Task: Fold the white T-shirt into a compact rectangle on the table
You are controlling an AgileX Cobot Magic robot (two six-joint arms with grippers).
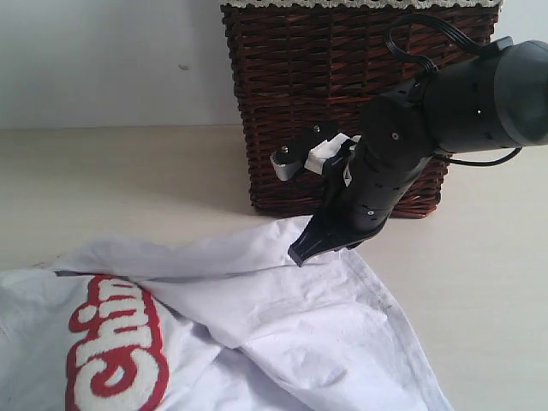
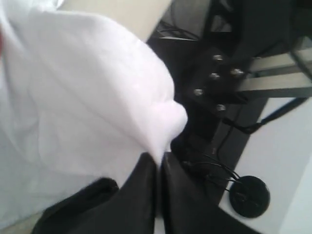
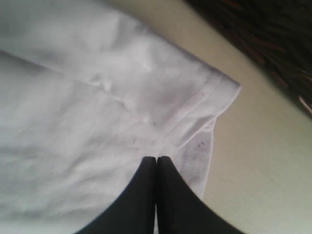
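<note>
One rumpled, soft white T-shirt [image 1: 300,317]

The T-shirt [image 1: 300,317] is soft, matt white cloth, creased, with fuzzy white lettering [image 1: 116,351] edged in red. Behind the T-shirt, the basket [image 1: 342,86] is dark woven wicker with a slight sheen and a white lace trim [image 1: 360,3]. Under the T-shirt, the table [image 1: 497,282] is smooth, matt cream, and the right gripper [image 1: 298,257] at the T-shirt's edge looks like smooth black plastic.

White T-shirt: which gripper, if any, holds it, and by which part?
The left gripper pinches a bunched fold of the white T-shirt. The right gripper, fingers shut, hovers above it near its hem, not holding it.
</note>
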